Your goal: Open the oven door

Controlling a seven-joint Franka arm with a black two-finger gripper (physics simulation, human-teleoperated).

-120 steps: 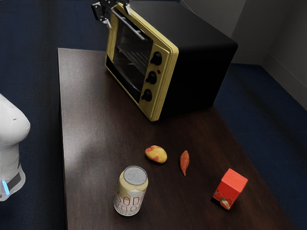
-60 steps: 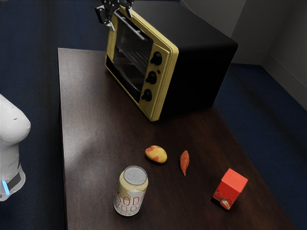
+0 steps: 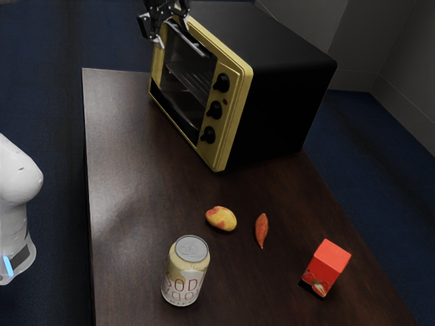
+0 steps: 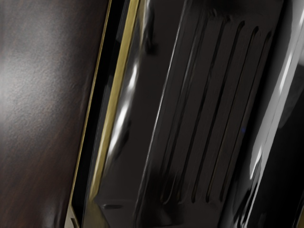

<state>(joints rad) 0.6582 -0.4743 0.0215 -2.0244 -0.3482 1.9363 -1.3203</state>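
Observation:
At the top of the exterior view, my gripper is open, its two fingertips apart at the upper far corner of the oven's front. The yellow-framed, black-bodied oven has its glass door closed. A silver handle runs along the door's upper edge, its far end close to the fingertips; contact cannot be made out. In the wrist view, the shiny handle crosses beside the dark door glass, with rack slots behind it.
Three black knobs line the oven's front. On the dark wooden table stand a soda can and a red carton, with a potato and an orange-red tapered vegetable lying nearby. The arm's white base is at the exterior view's left.
My gripper has shifted slightly toward the exterior view's right and a little lower, along the upper part of the oven's front. The oven door has not visibly moved.

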